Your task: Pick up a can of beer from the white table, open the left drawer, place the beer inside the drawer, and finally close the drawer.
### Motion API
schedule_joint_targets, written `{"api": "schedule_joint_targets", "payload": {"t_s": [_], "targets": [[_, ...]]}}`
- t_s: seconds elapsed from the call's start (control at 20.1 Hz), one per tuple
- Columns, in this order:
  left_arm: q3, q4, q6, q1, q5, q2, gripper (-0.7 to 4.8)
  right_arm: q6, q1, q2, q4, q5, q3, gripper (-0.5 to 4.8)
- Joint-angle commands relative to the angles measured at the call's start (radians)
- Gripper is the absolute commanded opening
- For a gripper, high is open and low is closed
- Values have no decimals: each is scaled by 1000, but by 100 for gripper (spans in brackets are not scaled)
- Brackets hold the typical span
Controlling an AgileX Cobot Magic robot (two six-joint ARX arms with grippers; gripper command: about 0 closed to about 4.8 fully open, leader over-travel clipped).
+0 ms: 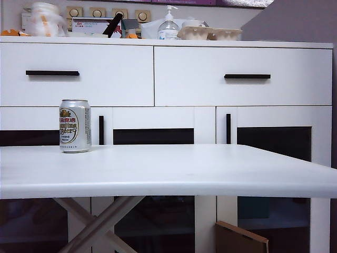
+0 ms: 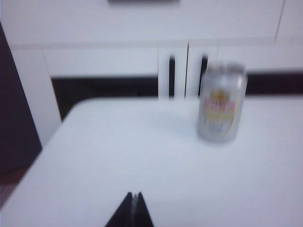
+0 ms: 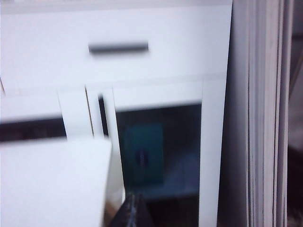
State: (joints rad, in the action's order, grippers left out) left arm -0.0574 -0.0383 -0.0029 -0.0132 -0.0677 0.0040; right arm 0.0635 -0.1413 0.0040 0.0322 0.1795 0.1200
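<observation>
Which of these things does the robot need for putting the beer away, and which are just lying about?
Needed:
- small silver aluminium beer can, upright
- large white table under it
- left white drawer with black bar handle, closed
- left fingers and right fingers, shut, empty

Lying about:
- clear pump bottle
- egg cartons
- right drawer
- brown cardboard
</observation>
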Motion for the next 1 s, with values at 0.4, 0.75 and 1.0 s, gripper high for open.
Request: {"api": "schedule_joint_targets", "payload": {"t_s": [0.4,0.75,1.0], "targets": [[-259,-51,-35,0,2,170,-6,4,-1,186,-55,-183,288,-1],[-448,-51,-126,-1,57,393,-6,5,-2,468,-11,-383,505,-1],[-642,-130,-104,-1,189,563,-6,4,-18,647,91,-514,593,-1]]}}
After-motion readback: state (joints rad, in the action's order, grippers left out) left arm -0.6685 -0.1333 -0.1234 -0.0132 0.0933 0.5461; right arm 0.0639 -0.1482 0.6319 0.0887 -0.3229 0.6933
